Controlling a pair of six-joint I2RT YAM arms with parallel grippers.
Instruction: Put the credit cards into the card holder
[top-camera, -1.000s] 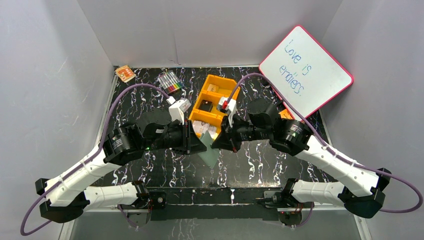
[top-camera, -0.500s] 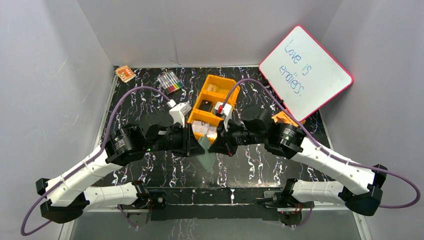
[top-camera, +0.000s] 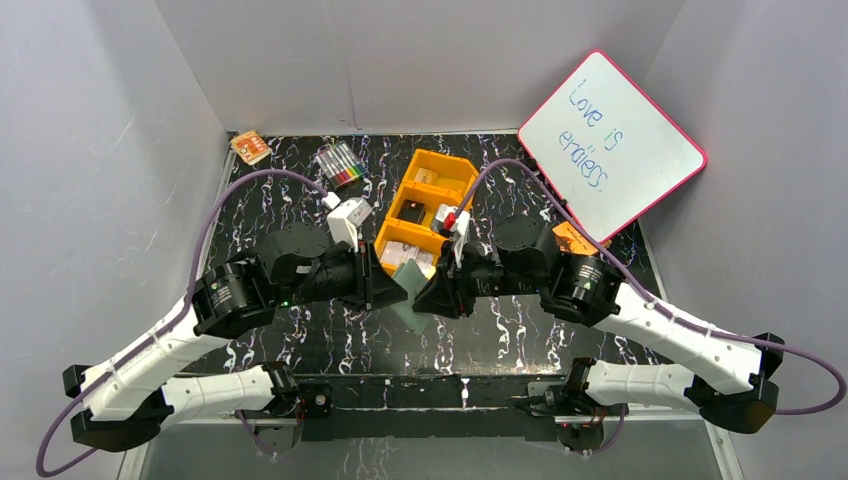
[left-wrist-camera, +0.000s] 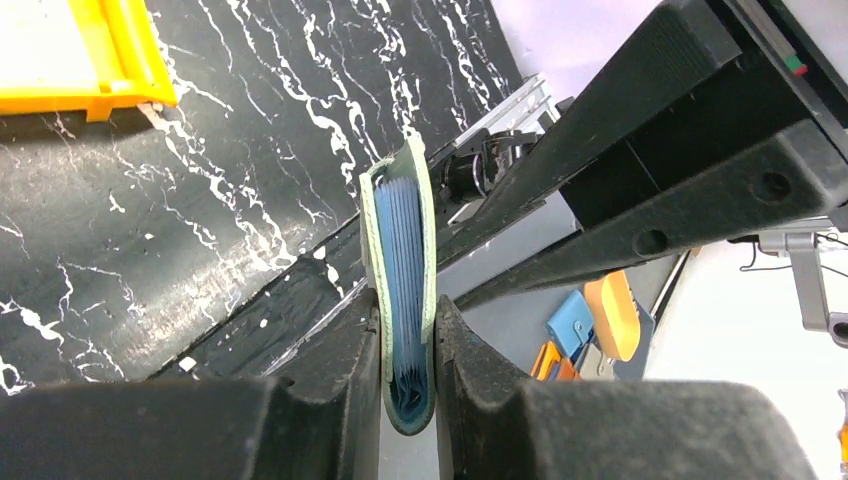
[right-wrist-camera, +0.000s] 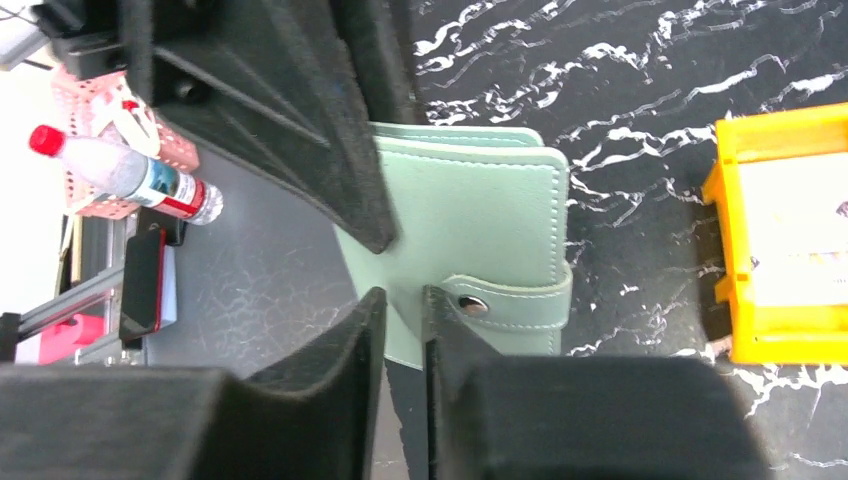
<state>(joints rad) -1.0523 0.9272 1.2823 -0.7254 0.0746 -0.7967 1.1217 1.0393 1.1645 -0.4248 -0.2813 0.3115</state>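
The sage-green card holder (top-camera: 411, 313) is snapped closed and held up over the black table. My left gripper (top-camera: 398, 291) is shut on its spine end. In the left wrist view it stands edge-on (left-wrist-camera: 403, 240) between my left gripper's (left-wrist-camera: 405, 305) pads, blue pockets showing. My right gripper (top-camera: 426, 298) meets it from the right. In the right wrist view my right gripper (right-wrist-camera: 403, 295) has its jaws almost shut just left of the snap strap (right-wrist-camera: 510, 300), with nothing seen between them. Pale credit cards (top-camera: 409, 260) lie in the near compartment of the orange tray (top-camera: 447, 166), also in the right wrist view (right-wrist-camera: 800, 235).
A pink-framed whiteboard (top-camera: 610, 140) leans at the back right. A pack of markers (top-camera: 340, 165) and a small orange box (top-camera: 250, 148) lie at the back left. The orange tray's corner shows in the left wrist view (left-wrist-camera: 120, 70). Grey walls enclose the table.
My right gripper has shifted slightly at the card holder. My left arm has drawn back a little to the left, still holding the card holder.
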